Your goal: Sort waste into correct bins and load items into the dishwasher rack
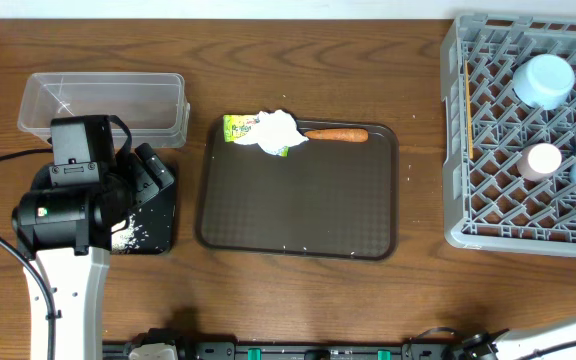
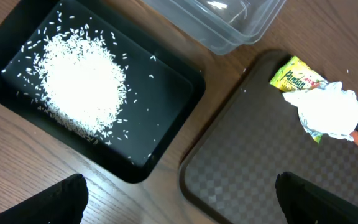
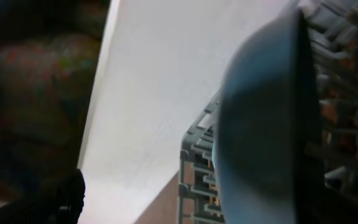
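Your left gripper (image 2: 179, 208) hangs nearer the tissue (image 2: 328, 109) - fingers wide apart - which lies ahead and rightward at the far edge of the serving tray (image 2: 247, 168); the right fingers (image 3: 67, 196) are wide apart too.

The table (image 1: 298, 300) is seen straight down from high above in the overhead view, with the rack (image 1: 455, 150) cut off at 3 o'clock. The left wrist view is aimed steeply down from much nearer. Its black tray (image 2: 166, 112), clear tub (image 2: 229, 31) at 12 o'clock and brown serving tray (image 2: 260, 155) at 4 o'clock are shared with the overhead view. The right wrist view is held tilted and very close against a blue dish (image 3: 260, 124) and the rack's lattice.
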### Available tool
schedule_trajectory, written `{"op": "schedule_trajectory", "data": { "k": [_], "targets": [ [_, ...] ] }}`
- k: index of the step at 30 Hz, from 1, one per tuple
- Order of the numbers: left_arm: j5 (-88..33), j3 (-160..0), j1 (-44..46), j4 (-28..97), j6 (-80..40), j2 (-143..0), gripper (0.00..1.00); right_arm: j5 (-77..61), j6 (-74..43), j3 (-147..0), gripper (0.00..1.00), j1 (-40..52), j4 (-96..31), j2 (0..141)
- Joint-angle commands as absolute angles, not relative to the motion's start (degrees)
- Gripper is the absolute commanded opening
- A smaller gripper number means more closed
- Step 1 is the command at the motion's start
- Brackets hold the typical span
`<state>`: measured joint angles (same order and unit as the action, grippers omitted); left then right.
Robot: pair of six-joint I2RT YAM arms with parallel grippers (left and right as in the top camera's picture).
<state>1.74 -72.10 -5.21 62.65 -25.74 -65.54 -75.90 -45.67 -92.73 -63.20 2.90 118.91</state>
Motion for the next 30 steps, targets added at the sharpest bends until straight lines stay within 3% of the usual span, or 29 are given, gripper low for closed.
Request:
{"op": "schedule_trajectory", "data": {
  "k": [1,5,10,22,30],
  "targets": [
    [2.2,-73.0,-5.5,62.8,-26.2,-65.6,0.99,-69.2,-40.3,-92.9,0.99,-63.5,-4.1,110.0],
    [2.2,-73.0,-5.5,62.8,-26.2,-65.6,0.99,-47.7,-28.2,-92.9,0.99,-62.0,-24.3,101.4],
    [2.2,-73.0,-5.5,62.8,-26.2,-65.6,0.99,-23.0,-24.4,-92.9,0.99,-57.0,-33.2,93.0],
    [2.2,-73.0,-5.5,62.8,-26.2,-65.6,0.99,-19.3,-24.1,-92.9,0.99,-42.8,-35.1,87.3],
    [2.2,-73.0,-5.5,62.8,-26.2,-65.6,0.99,-36.4,-23.4,-92.9,0.99,-27.6,-43.5,87.7]
  ]
}}
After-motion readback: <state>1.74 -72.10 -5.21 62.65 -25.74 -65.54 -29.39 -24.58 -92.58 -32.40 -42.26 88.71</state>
